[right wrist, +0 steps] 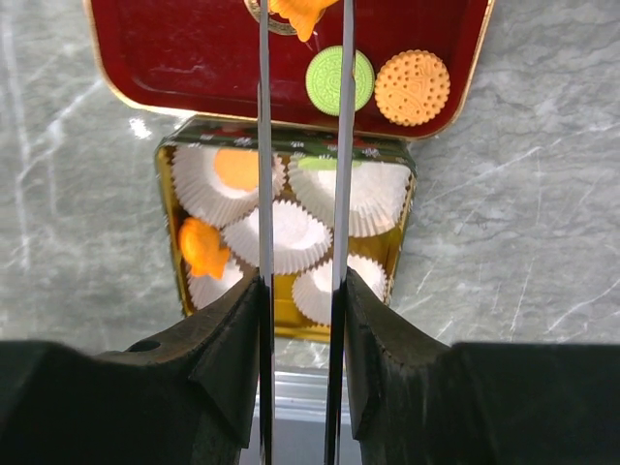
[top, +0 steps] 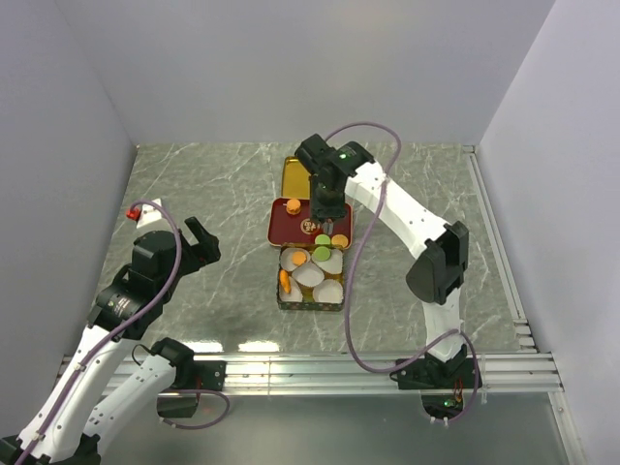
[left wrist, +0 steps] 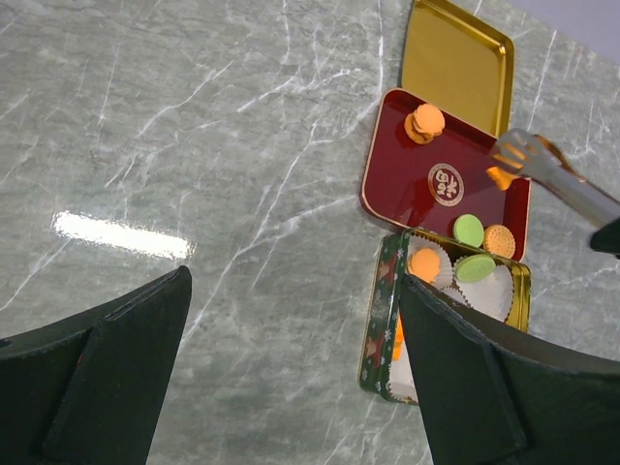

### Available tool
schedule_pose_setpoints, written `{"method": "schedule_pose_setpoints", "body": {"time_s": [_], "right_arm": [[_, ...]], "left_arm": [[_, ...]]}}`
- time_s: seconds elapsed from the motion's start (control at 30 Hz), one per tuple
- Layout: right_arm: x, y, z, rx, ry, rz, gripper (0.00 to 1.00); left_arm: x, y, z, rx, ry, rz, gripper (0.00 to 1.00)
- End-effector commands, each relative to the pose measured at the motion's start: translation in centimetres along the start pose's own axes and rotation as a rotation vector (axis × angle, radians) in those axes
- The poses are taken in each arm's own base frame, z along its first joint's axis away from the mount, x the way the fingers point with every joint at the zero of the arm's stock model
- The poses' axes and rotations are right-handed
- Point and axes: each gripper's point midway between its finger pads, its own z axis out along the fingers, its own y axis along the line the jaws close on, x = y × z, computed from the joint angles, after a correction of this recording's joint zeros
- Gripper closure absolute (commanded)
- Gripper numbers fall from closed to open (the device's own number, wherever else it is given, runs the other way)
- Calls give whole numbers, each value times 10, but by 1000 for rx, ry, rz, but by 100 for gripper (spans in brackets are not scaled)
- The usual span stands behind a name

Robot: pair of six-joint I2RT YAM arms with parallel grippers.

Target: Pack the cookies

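Note:
My right gripper (top: 325,199) (right wrist: 301,283) is shut on metal tongs (right wrist: 263,145), over the red lid (right wrist: 174,58). The tong tips pinch an orange fish-shaped cookie (right wrist: 302,12), also in the left wrist view (left wrist: 501,177). On the lid lie a green cookie (right wrist: 340,79), an orange round (right wrist: 412,87) and a stacked orange round (left wrist: 424,123). The green tin (top: 283,300) holds white paper cups (right wrist: 291,237); an orange round (right wrist: 237,167), a green cookie (right wrist: 325,163) and an orange fish cookie (right wrist: 201,247) sit in cups. My left gripper (top: 199,242) (left wrist: 291,339) is open and empty, left of the tin.
A gold tray (top: 294,174) lies behind the red lid. The marble table (top: 194,194) ends at a metal rail (top: 310,363) at the near edge. White walls close in the left, back and right sides.

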Motion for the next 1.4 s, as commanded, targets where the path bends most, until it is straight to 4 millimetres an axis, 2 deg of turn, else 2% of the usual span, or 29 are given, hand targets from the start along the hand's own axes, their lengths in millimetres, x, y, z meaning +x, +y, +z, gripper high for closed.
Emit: {"method": "schedule_pose_setpoints", "body": {"time_s": [0.0,0.2,0.23,0.3,0.33,0.4,0.43,0.5,0.53,0.57,0.63,0.67,0.73,0.77,0.83,0.87,1.03,1.13,1.37], "right_arm": [[-16,-2,-58,-85,-125,34,60],[-9,-11,-88,-132,-164,46,61],[-8,-14,-98,-145,-183,48,61],[-2,-19,-104,-149,-184,49,61],[1,-23,-114,-167,-201,58,61],[10,-28,-115,-175,-197,61,61],[14,-31,-126,-200,-215,72,61],[28,-35,-121,-212,-186,75,61],[32,-38,-129,-235,-200,87,61],[43,-41,-123,-235,-170,82,61],[52,-40,-132,-288,-185,94,61],[63,-41,-125,-291,-162,85,61],[72,-33,-136,-370,-189,77,61],[83,-30,-131,-385,-161,65,61],[94,-21,-138,-440,-169,46,61],[101,-20,-134,-439,-158,36,60],[123,-2,-136,-505,-136,-5,61],[138,5,-125,-514,-98,-23,63],[150,8,-99,-470,-44,-34,63]], "left_arm": [[-9,-1,-2,3,-40,-18,5],[-11,-4,-5,24,-49,-15,3],[-11,-5,-5,31,-51,-13,2],[-10,-5,-4,38,-51,-12,0],[-9,-6,-4,38,-48,-10,0],[-9,-5,-2,32,-45,-8,1],[-7,-4,0,23,-38,-6,0],[-6,-4,1,19,-35,-5,1],[-6,-4,2,18,-31,-3,1],[-5,-5,2,19,-29,-1,1],[-5,-6,2,26,-29,1,1],[-5,-6,2,25,-30,-1,1],[-4,-6,2,29,-27,1,1],[-4,-6,2,26,-26,2,1],[-4,-6,3,24,-24,1,1],[-4,-6,2,22,-24,0,1],[-4,-7,2,32,-25,1,1],[-3,-8,3,34,-20,3,1],[-2,-7,4,25,-13,6,1]]}}
